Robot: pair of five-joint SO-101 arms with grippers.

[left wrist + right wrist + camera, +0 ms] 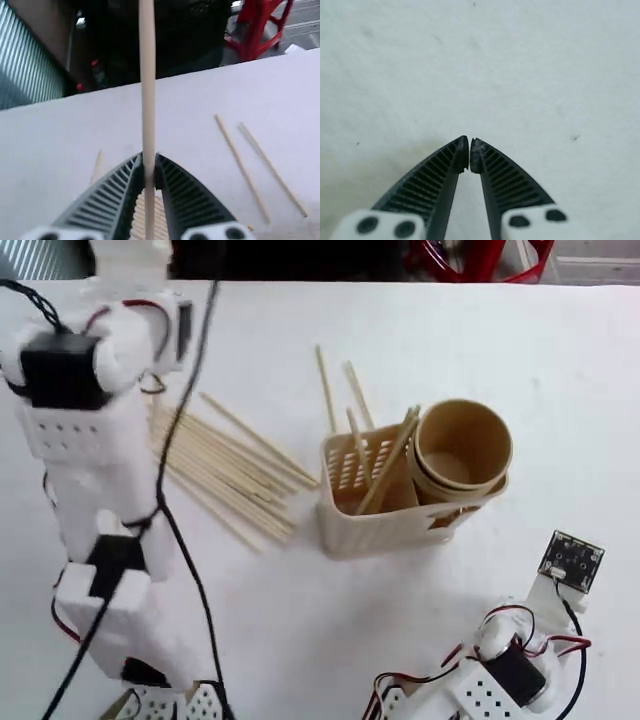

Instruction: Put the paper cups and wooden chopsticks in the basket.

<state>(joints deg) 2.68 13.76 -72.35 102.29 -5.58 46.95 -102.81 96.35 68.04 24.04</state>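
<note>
A cream slotted basket (372,525) stands mid-table holding stacked tan paper cups (460,452) and a few wooden chopsticks (386,462). A loose pile of chopsticks (230,468) lies on the table to its left, beside the left arm (95,470). My left gripper (149,167) is shut on one chopstick (146,80), which stands straight up between the black ribbed fingers. Two more chopsticks (255,167) lie on the white table beyond it. My right gripper (469,150) is shut with nothing in it, just above bare table. The right arm (500,675) rests at the front right.
The white table (560,370) runs back to a far edge. A red chair (260,25) and dark floor lie beyond it. A black cable (185,440) hangs along the left arm. Open table surface lies right of the basket.
</note>
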